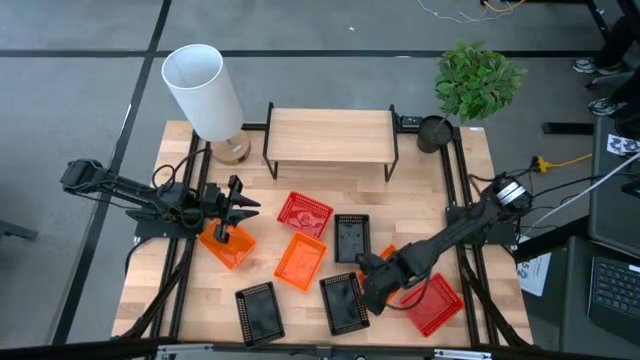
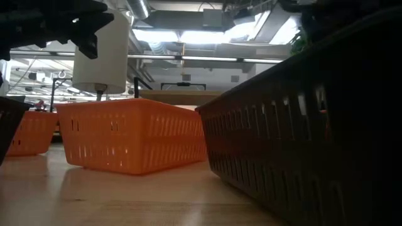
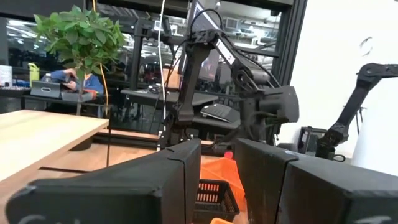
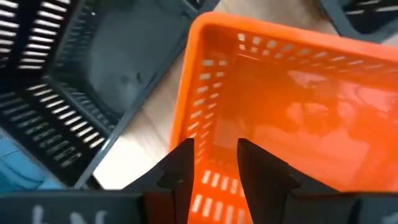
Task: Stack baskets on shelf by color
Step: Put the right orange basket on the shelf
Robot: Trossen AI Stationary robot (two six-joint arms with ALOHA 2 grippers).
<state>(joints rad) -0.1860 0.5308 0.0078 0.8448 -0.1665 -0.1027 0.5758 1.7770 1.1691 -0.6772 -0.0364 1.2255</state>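
In the high view the baskets lie scattered on the table in front of the shelf (image 1: 330,138). There are two red baskets (image 1: 303,213) (image 1: 432,303), three black ones (image 1: 352,238) (image 1: 343,300) (image 1: 260,312) and three orange ones. My left gripper (image 1: 240,207) (image 3: 219,168) is open, level, and raised above the leftmost orange basket (image 1: 228,245), which rests on its base. My right gripper (image 1: 372,285) (image 4: 214,155) points down over an orange basket (image 4: 292,112) mostly hidden under its arm. Its fingers are a little apart, either side of that basket's end wall (image 4: 211,180). The shelf top is bare. My right gripper comes from above at the orange basket's end wall (image 4: 211,180), near a corner, with one finger (image 4: 261,171) over the inside and the other (image 4: 180,171) at the outside. I cannot tell whether the fingers touch the wall. My left gripper touches nothing.
A white lamp (image 1: 205,90) stands at the table's far left and a potted plant (image 1: 478,80) at its far right, flanking the shelf. An orange basket (image 1: 300,260) lies mid-table. In the low view a black basket (image 2: 301,138) fills the near right. Black frame rails run along both table sides.
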